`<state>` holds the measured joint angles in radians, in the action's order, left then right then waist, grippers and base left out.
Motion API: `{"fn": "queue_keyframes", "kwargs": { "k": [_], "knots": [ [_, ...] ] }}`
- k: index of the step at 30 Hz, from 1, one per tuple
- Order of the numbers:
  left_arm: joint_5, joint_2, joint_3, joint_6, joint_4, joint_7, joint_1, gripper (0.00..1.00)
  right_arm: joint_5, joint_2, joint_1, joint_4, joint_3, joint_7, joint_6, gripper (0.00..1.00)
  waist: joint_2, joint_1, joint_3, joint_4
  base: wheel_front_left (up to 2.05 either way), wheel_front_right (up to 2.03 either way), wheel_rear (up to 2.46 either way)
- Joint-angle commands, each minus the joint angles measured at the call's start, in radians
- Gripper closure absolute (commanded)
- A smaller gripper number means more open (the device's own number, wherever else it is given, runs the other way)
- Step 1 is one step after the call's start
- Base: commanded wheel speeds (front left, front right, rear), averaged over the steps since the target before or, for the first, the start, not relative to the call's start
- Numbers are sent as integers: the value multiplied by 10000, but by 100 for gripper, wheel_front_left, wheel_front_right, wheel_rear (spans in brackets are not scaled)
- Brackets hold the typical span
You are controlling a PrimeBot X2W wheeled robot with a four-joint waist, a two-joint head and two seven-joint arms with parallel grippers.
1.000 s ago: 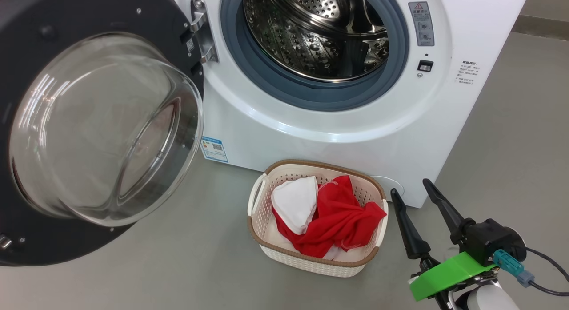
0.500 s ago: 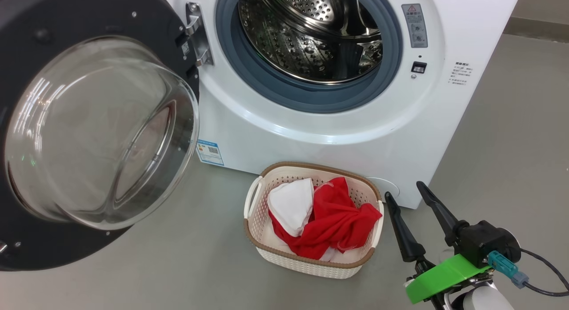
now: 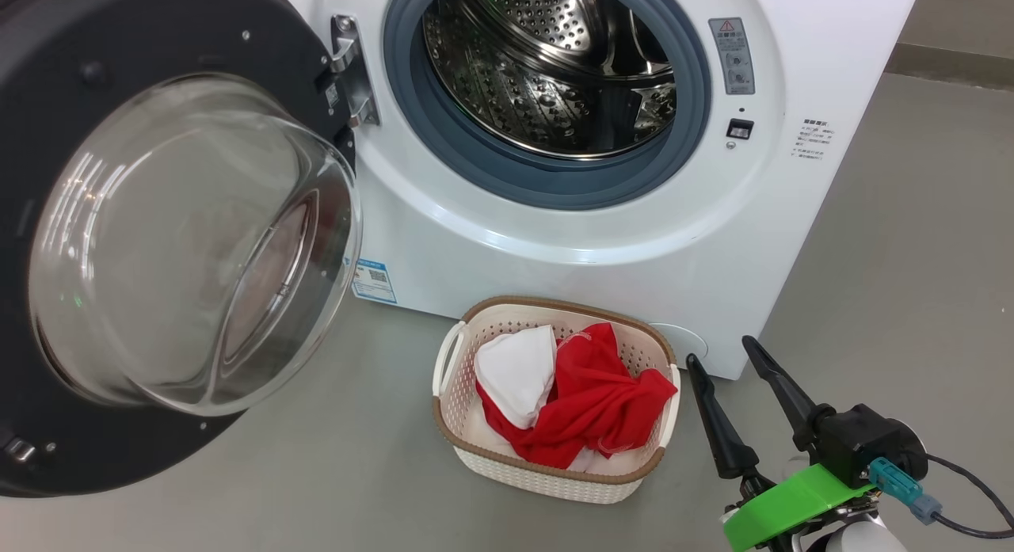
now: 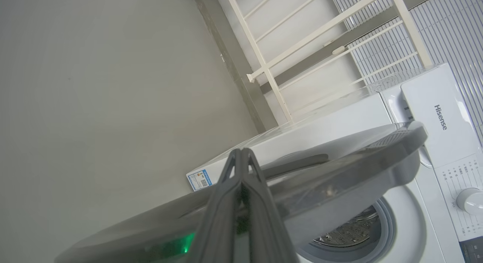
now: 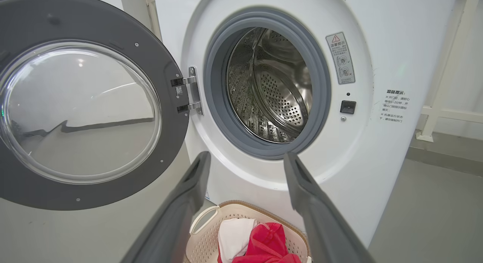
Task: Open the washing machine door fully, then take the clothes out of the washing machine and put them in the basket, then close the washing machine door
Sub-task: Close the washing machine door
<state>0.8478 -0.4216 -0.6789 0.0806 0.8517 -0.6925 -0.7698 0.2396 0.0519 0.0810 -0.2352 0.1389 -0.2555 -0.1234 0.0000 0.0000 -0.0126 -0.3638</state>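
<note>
The washing machine door [image 3: 261, 53] stands swung out to the left, its black rim around the clear glass bowl [image 3: 190, 243]. The white washing machine [image 3: 554, 243] shows a bare steel drum [image 3: 547, 77]. Red and white clothes [image 3: 590, 401] lie in the cream basket [image 3: 547, 477] on the floor before the machine. My right gripper [image 3: 725, 360] is open and empty just right of the basket, as seen in the head view. My left gripper [image 4: 241, 153] is shut, fingers pressed together, beside the door's outer face [image 4: 377, 149]; I cannot tell whether it touches.
Grey floor [image 3: 317, 473] surrounds the basket. A blue label [image 3: 371, 279] sits at the machine's bottom left corner. A cream metal frame [image 4: 271, 66] stands behind the machine by the wall. A black cable [image 3: 966, 489] trails from my right wrist.
The head camera has shifted slightly. The door's glass bowl now seems to reach a little further towards the opening. The right gripper stays open beside the basket.
</note>
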Motion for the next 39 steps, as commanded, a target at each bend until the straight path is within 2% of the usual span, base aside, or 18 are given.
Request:
{"fn": "queue_keyframes", "kwargs": {
  "k": [1,11,19,29,34,39],
  "knots": [
    [175,-172,-31,144,-337,-275,289,100,72,-17,170,274,214,-63,-73,0,0,0,-5,-14,0,0,0],
    [1607,939,-448,370,-2057,-1547,1039,100,136,-17,166,306,271,-63,-73,0,0,0,-39,-101,0,0,0],
    [2219,1951,-472,393,-3922,-2234,1927,100,152,-17,246,318,319,-63,-73,0,0,0,-105,-35,0,0,0],
    [2624,3256,-90,85,-6758,-3075,3197,100,145,-17,282,330,318,-63,-73,0,0,0,-220,137,0,0,0],
    [2829,3590,312,-166,-7867,-3172,3721,100,121,-17,346,333,336,-63,-73,0,0,0,-302,247,0,0,0],
    [3193,3692,857,-451,-8693,-3128,4211,100,90,-17,388,332,310,-63,-73,0,0,0,-384,380,0,0,0]
  ]
}}
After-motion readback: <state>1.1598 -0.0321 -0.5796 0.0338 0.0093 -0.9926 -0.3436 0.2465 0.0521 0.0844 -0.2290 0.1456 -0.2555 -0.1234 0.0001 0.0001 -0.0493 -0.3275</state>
